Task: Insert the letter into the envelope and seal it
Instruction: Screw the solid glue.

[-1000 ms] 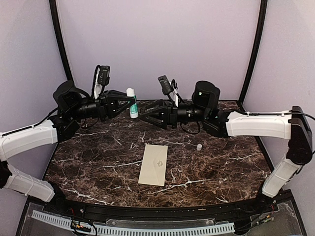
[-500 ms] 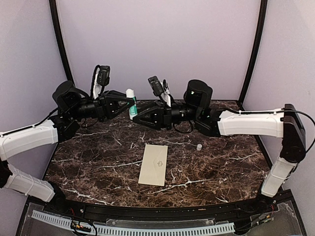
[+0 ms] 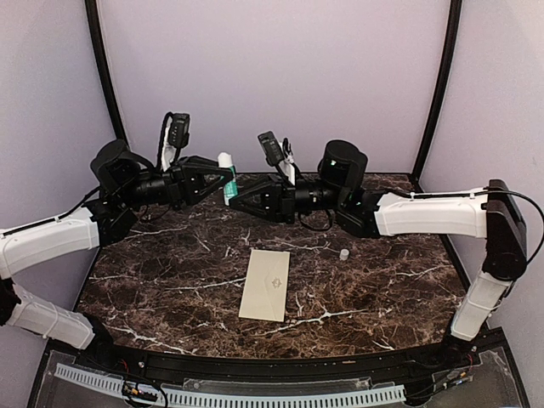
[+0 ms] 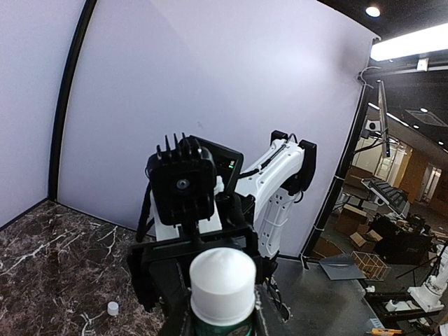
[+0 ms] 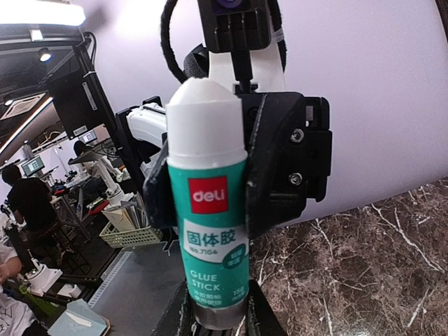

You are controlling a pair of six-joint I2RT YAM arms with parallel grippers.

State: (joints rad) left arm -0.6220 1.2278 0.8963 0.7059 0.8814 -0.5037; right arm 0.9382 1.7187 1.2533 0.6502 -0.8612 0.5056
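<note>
The cream envelope (image 3: pixel 266 284) lies flat on the marble table (image 3: pixel 170 272), flap side not readable. The letter is hidden. A teal glue stick (image 3: pixel 228 176) with a white top stands upright in the air at the back. My left gripper (image 3: pixel 226 174) is shut on its upper body. In the right wrist view the glue stick (image 5: pixel 210 217) fills the middle, and my right gripper (image 5: pixel 218 315) is shut on its grey base from below. In the left wrist view the stick's white top (image 4: pixel 224 283) rises between my left gripper's (image 4: pixel 222 322) fingers, facing the right arm.
A small white cap (image 3: pixel 344 253) sits on the table to the right of the envelope, also seen as the cap (image 4: pixel 112 308) in the left wrist view. Both arms reach across the back of the table, meeting near the purple back wall (image 3: pixel 272 76).
My right arm has moved left to the glue stick, and its jaws have narrowed from wide open onto the stick's base. The left arm and the envelope have stayed put.
</note>
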